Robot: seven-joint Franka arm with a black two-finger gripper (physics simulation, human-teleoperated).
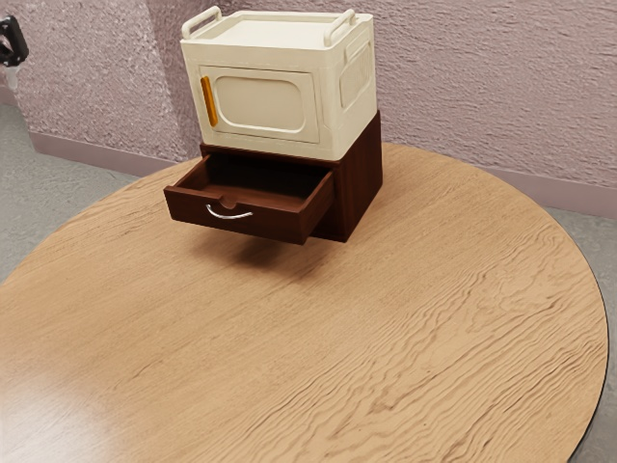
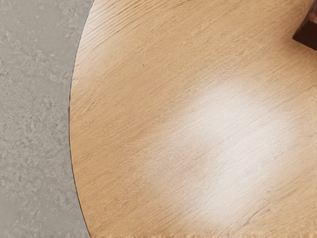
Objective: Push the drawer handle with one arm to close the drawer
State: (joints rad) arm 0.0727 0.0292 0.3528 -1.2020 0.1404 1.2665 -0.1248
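the handle [image 1: 228,217] is on the front of the drawer [image 1: 275,224], pulled out from the dark cabinet [image 1: 363,183]. my gripper [image 1: 12,46] is well away, apart or together i cannot tell; i should line up square and push steadily inward, lest the cabinet twist.

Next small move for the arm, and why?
I'd move the gripper toward a spot squarely in front of the silver handle, not pushing yet. The drawer juts from its dark cabinet, and the gripper is well off at the exterior view's left edge, so lining up first seems likely to give a straighter push.
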